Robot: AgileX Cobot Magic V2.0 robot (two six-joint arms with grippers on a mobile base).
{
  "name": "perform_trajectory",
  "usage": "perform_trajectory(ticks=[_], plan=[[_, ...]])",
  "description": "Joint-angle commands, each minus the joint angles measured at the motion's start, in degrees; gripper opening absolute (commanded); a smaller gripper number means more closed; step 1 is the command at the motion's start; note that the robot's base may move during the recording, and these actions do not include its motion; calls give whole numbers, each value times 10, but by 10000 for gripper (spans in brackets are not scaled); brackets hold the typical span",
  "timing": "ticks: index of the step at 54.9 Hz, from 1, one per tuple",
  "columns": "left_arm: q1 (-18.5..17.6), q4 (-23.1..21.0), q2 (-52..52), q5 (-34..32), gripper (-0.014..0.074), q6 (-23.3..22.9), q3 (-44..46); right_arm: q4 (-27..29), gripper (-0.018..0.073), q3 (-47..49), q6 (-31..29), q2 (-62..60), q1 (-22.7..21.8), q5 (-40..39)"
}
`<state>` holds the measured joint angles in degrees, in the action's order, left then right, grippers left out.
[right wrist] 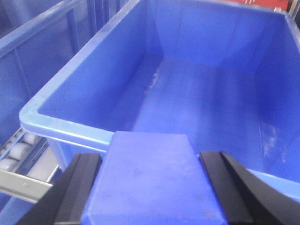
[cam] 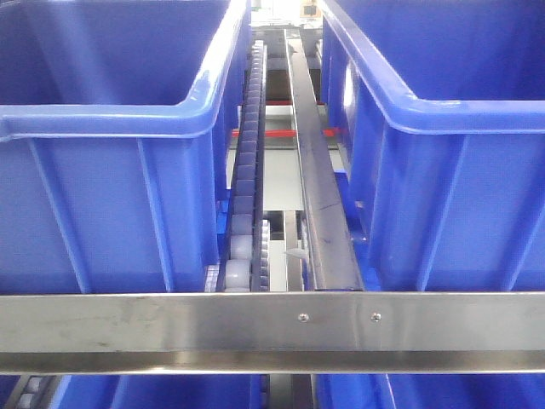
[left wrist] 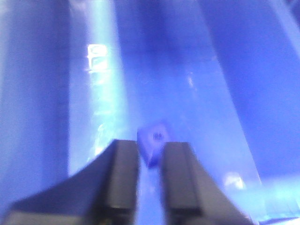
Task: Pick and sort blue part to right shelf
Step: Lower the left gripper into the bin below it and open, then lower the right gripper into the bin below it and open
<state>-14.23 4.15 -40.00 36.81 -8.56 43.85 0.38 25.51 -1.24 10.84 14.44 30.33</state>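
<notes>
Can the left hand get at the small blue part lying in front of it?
Probably yes: the left hand is open, the blue part lies just beyond its fingertips, and nothing stands between them, though the view is blurred.

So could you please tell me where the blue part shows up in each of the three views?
Exterior front-facing: not in it; only the blue bins and the steel front rail show.
Left wrist-mounted: a small blurred blue block lies just beyond the left pincer, low centre.
Right wrist-mounted: the blue part fills the bottom centre, held in the right pincer.
Shared landmark: the blue bins.
</notes>
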Motion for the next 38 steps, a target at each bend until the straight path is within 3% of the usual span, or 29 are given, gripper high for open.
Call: perform_trajectory(ticks=[1, 17, 27, 38], plan=[[-3, -4, 55, -55, 132, -3, -14, -4, 175, 67, 27, 52, 0, -19], [-3, 7, 186, -50, 126, -3, -76, -54, 175, 280, 127, 312, -1, 102], [-3, 13, 231, -47, 125, -3, -95, -79, 175, 391, 127, 474, -13, 158], [-3, 13, 242, -33, 125, -3, -95, -71, 175, 488, 96, 635, -73, 183]])
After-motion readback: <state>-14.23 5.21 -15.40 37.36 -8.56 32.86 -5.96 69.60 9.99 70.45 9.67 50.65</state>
